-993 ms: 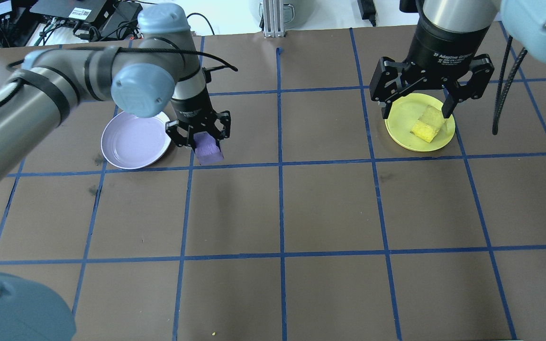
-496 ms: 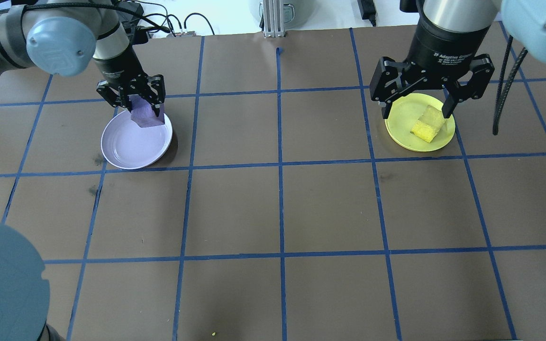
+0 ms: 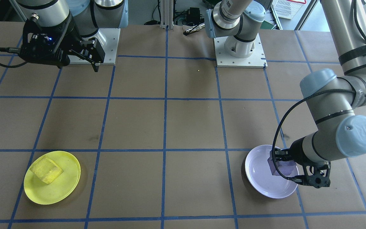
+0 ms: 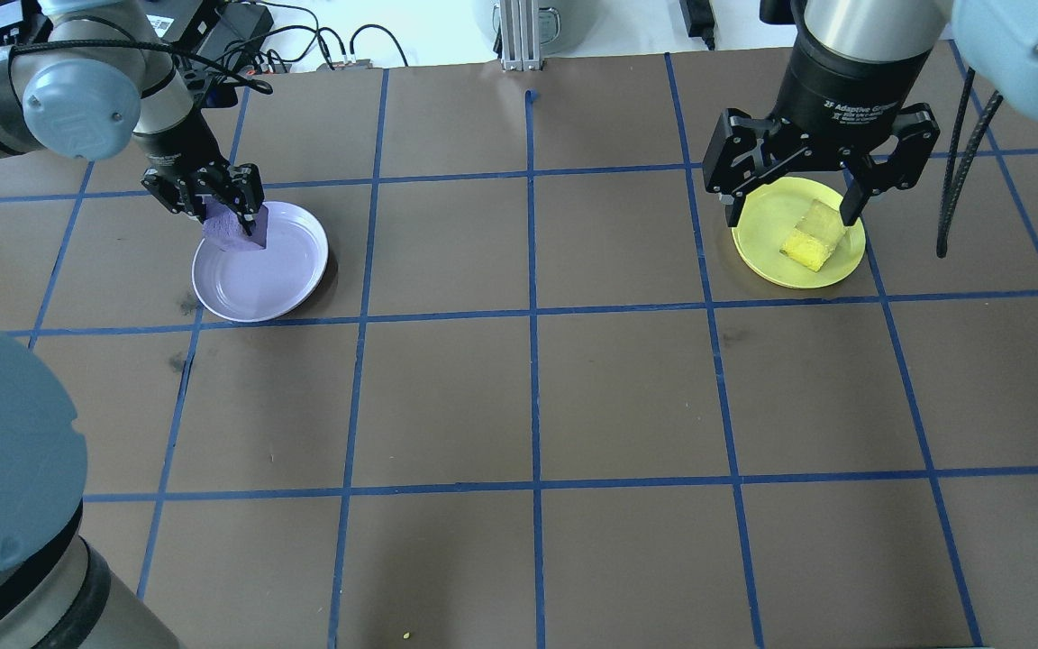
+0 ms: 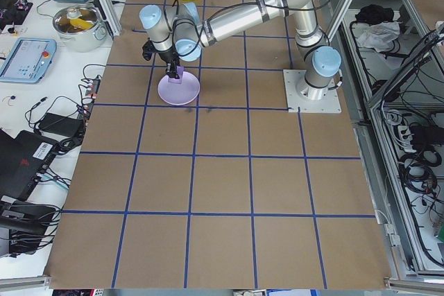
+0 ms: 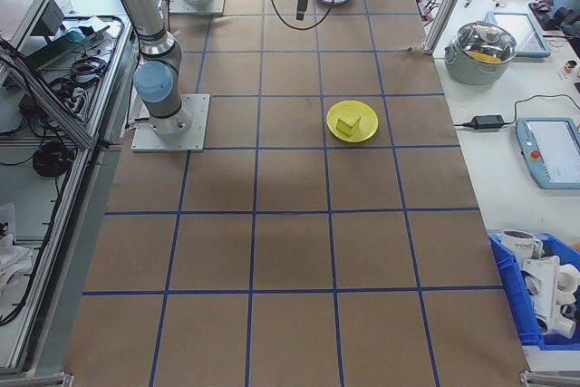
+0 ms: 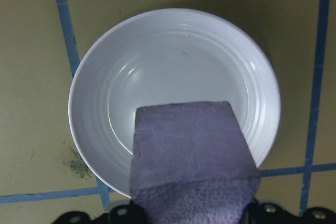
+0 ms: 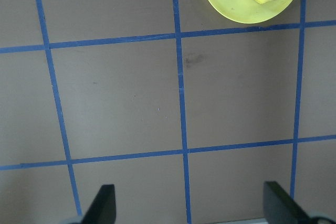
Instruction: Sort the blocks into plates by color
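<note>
Between left tool (image 4: 222, 216) fingers: purple block (image 4: 232, 231), over lavender plate (image 4: 285, 279).

Bright even overhead light; soft shadows; sharp focus; glare on lavender plate (image 7: 173, 56).

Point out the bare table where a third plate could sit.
The brown table's grid squares between the pale lavender plate and the bright yellow plate are bare, as are the rows nearer the robot. It is crowded at the plates.
</note>
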Robot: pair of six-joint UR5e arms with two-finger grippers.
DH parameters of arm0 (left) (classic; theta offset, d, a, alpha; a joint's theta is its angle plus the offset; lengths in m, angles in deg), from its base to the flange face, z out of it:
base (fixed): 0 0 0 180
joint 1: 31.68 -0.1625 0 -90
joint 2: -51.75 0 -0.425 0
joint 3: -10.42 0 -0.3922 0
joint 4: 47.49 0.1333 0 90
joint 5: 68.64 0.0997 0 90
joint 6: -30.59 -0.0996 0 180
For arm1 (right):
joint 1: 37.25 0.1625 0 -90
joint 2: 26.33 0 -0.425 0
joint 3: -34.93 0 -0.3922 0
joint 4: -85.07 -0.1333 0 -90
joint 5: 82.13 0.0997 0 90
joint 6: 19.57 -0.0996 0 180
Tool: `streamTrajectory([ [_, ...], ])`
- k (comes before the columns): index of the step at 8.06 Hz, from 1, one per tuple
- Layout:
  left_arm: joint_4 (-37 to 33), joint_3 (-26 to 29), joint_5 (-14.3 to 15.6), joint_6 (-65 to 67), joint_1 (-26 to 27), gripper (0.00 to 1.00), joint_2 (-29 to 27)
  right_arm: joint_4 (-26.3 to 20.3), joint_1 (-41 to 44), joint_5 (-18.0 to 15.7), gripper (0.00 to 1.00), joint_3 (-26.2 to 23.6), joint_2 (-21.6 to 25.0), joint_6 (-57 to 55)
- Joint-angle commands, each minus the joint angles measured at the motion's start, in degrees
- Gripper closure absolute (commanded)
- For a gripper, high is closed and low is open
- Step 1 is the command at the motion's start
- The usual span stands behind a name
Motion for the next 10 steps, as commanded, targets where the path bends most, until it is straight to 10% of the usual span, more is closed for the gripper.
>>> streamTrajectory([
  [1, 2.0, 0.1, 0.0, -1.1, -0.8, 0.75, -3.6, 0.0, 0.0, 0.0, 0.00, -0.1, 0.1, 0.0],
  [2, 2.2, 0.1, 0.0, -0.8, -0.8, 0.15, -3.4, 0.0, 0.0, 0.0, 0.00, -0.2, 0.1, 0.0],
  [3, 2.2, 0.1, 0.1, -0.5, -0.7, 0.00, -2.4, 0.0, 0.0, 0.0, 0.00, -0.2, 0.1, 0.1],
  [10, -8.0, 2.5, 0.5, 8.5, 2.7, 0.00, 13.1, 0.1, 0.0, 0.0, 0.00, -0.3, 0.1, 0.0],
])
